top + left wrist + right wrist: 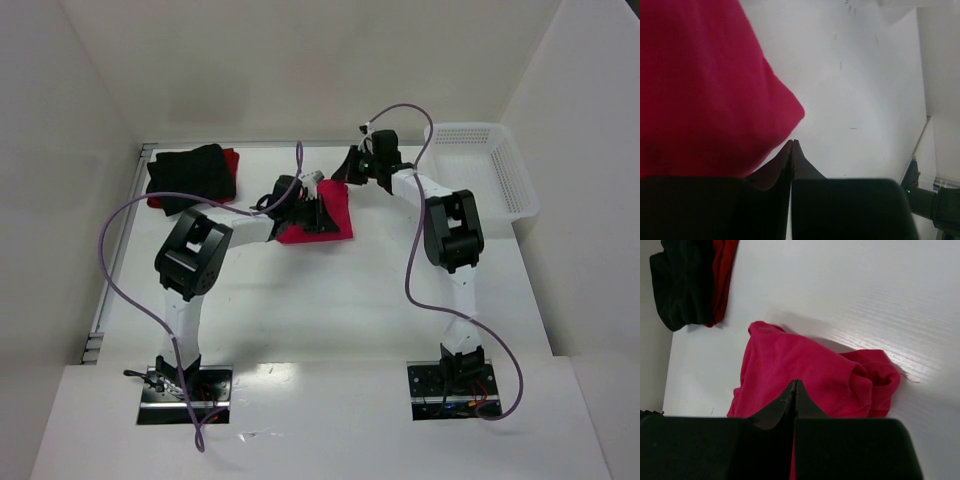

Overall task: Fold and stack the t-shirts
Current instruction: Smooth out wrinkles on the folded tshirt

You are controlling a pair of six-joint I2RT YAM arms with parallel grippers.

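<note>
At the far left of the table [330, 300] lies the pile made so far: the black t-shirt [190, 172] folded on top of the darker red t-shirt [233, 165], whose edge shows along the pile's right side.

In the middle, well apart from that pile, is the crimson-pink t-shirt [338, 222], bunched into a rough, rumpled rectangle with a lump at one corner. My left gripper [792, 145] is low over its left part. Its jaws are pressed together with nothing between the tips, which sit just beside a rounded corner of the cloth.

My right gripper [795, 384] is at the shirt's far right edge, jaws likewise closed. Its tips lie over the pink fabric, but I cannot tell whether any cloth is pinched between them.

This shirt looks light, limp and thin. I judge it will sag and crumple wherever it is unsupported, and a one-sided lift would drag the rest along the table. I would take it by two outer corners or along a hem, one side per gripper, pinching both layers and keeping the span taut so it lays flat.

At the far right stands the white perforated basket [465, 127].
</note>
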